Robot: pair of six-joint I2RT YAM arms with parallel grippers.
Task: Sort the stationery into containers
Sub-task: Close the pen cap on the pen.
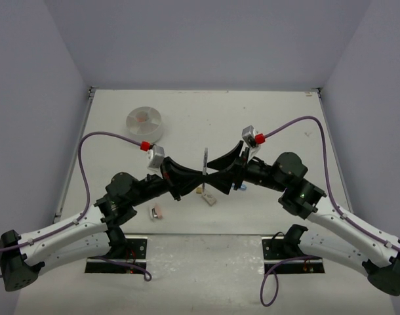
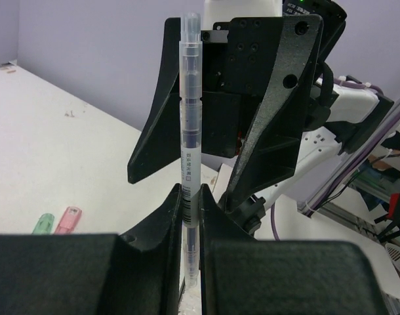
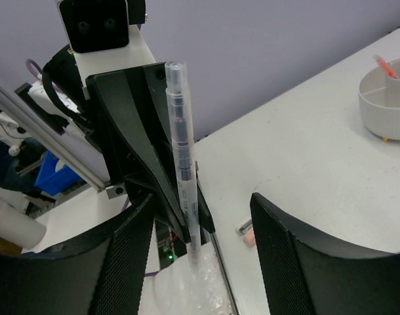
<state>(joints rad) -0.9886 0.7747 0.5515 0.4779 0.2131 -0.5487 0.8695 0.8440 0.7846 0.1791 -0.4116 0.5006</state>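
Top cam sat high behind the bases (image 1: 116,249), looking down over the table (image 1: 285,118). Wrist cams faced each other at close range across the upright pen (image 2: 190,131), which all three views shared.

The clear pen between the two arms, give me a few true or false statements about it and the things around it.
1. The left end effector is clamped on the pen. True.
2. The right end effector is shut on the pen. False: it stands open, not gripping the pen.
3. The pen stands roughly upright. True.
4. The white dish sits by the right arm's base. False: it is at the far left of the table.
5. A pink piece lies beside a green piece. True.
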